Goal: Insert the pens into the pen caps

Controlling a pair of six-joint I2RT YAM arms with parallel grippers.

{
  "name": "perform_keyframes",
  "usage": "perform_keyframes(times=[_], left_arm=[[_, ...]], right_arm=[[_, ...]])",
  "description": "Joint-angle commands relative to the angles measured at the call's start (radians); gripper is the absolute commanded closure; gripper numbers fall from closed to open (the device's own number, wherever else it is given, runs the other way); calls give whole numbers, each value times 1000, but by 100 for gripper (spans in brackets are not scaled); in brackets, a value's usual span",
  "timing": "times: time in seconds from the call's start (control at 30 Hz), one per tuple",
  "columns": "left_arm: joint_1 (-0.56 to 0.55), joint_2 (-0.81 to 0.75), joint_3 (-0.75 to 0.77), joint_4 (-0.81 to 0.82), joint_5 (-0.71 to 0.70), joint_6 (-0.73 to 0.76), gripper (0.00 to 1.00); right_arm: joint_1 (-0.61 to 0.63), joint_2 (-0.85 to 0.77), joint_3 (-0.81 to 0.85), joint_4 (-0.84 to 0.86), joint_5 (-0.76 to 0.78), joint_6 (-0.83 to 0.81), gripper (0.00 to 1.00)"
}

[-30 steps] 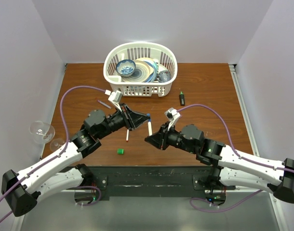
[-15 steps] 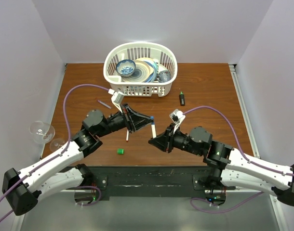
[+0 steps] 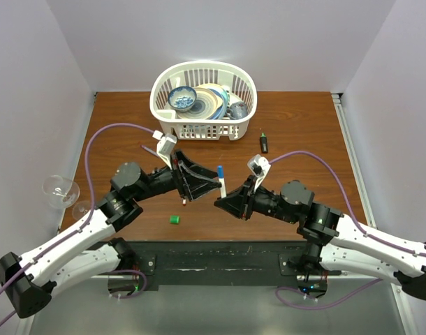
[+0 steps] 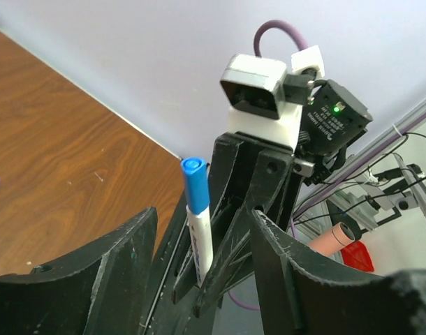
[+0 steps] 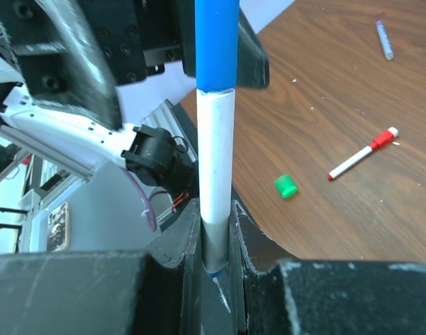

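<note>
Wooden table (image 3: pixel 304 150), capped pen (image 3: pixel 222 183), left fingers (image 4: pixel 119 262) withdrawn

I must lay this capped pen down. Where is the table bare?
Bare wood: the table's right side, between the black marker, the edge and the right arm. Also the far-left corner, beside the basket. Crowded: the middle, where left gripper and right gripper meet by the red-capped pen and green cap.
</note>
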Motion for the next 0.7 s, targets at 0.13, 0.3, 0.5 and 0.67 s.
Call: perform_keyframes(times=[0.13,0.3,0.5,0.67], left_arm=[[-2,27,123,-39,-17,100,37],[0,43,134,-12,-5,91,37],[0,55,131,5,6,80,41],[0,56,129,19,14,68,41]], right_arm=[[-1,-6,51,61,-86,15,100],[-1,0,48,75,-109,29,100],[0,0,48,79,-118,33,100],[0,3,48,85,-125,38,100]])
